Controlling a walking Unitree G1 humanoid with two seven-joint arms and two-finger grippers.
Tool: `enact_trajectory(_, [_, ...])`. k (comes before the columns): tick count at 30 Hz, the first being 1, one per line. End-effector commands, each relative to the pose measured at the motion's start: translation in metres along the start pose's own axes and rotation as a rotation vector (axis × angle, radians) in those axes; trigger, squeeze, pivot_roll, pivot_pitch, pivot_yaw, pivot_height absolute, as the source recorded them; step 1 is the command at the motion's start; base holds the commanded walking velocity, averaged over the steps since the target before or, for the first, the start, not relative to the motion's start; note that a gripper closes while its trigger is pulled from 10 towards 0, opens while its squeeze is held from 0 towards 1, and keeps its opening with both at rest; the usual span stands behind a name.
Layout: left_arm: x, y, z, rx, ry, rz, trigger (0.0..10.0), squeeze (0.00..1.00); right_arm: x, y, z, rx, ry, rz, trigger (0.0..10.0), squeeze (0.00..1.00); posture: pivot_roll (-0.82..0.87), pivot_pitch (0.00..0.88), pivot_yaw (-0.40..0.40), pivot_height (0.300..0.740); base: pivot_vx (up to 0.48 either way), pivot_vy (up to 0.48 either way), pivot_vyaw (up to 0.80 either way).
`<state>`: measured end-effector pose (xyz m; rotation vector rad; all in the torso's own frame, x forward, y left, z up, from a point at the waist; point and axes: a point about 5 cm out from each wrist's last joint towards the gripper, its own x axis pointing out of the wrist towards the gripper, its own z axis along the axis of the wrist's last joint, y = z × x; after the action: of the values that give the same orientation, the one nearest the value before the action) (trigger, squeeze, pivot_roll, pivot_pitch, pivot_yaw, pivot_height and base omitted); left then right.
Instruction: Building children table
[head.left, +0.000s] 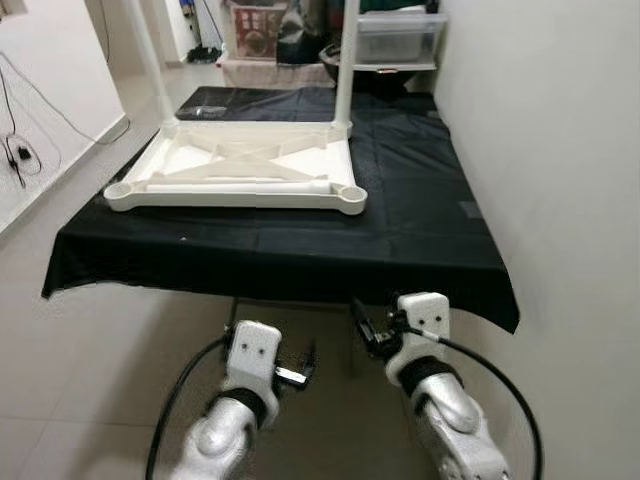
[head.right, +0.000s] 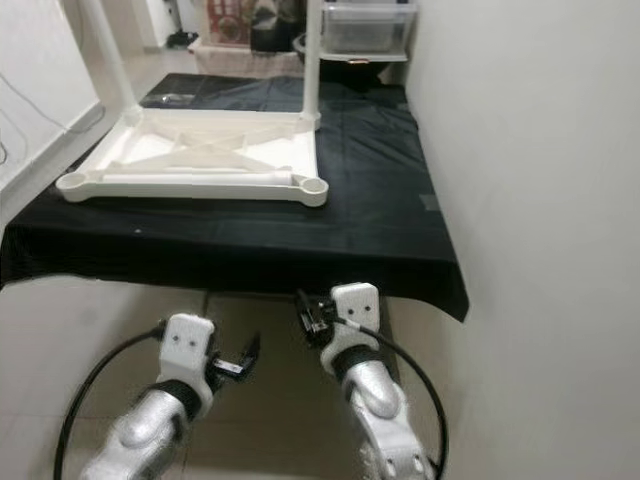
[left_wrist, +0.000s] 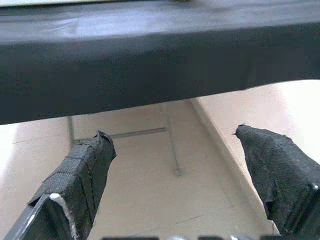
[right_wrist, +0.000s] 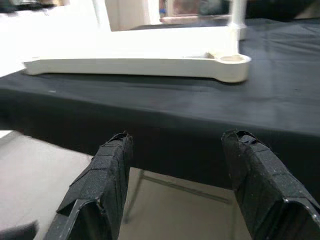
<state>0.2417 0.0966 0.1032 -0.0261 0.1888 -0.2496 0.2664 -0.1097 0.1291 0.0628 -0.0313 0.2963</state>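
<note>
tabletop (head.left: 240, 170): upturned on desk (head.left: 400, 240), long axis crosswise, ahead and above; right gripper (head.left: 362, 325) nearer, both released, left gripper (head.left: 300, 368).

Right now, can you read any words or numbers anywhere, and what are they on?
None can be read.
White table top, upside down on the black cloth: no label.
Clear storage box and red-patterned basket behind: markings too blurred to read.

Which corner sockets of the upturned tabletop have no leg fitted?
The two near-edge sockets, left and right, are open rings. The far two hold upright legs.
</note>
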Motion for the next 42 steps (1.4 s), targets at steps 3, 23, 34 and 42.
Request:
enact_trajectory(3, [-0.001,-0.002,-0.002,-0.003,0.017,-0.005,10.0,0.0,-0.002,0.0,-0.001,0.013,0.012,-0.003,10.0,0.0,0.02,0.08,-0.036,0.74,0.0,0.0,0.0])
enact_trajectory(23, [0.004,0.04,0.01,0.019,-0.043,0.061,10.0,0.0,0.015,-0.092,0.013,-0.06,-0.025,-0.24,10.0,0.0,0.03,0.096,-0.035,0.7,0.0,0.0,0.0])
enact_trajectory(34, [-0.019,0.115,-0.034,0.232,0.124,0.11,10.0,0.0,-0.01,-0.136,-0.026,-0.131,0.124,-0.365,10.0,0.0,0.04,0.1,-0.028,0.665,0.0,0.0,0.0])
enact_trajectory(42, [-0.067,0.155,-0.096,0.11,0.312,0.328,10.0,0.0,-0.043,-0.162,-0.076,-0.155,0.328,-0.449,10.0,0.0,0.05,0.119,-0.018,0.635,0.0,0.0,0.0])
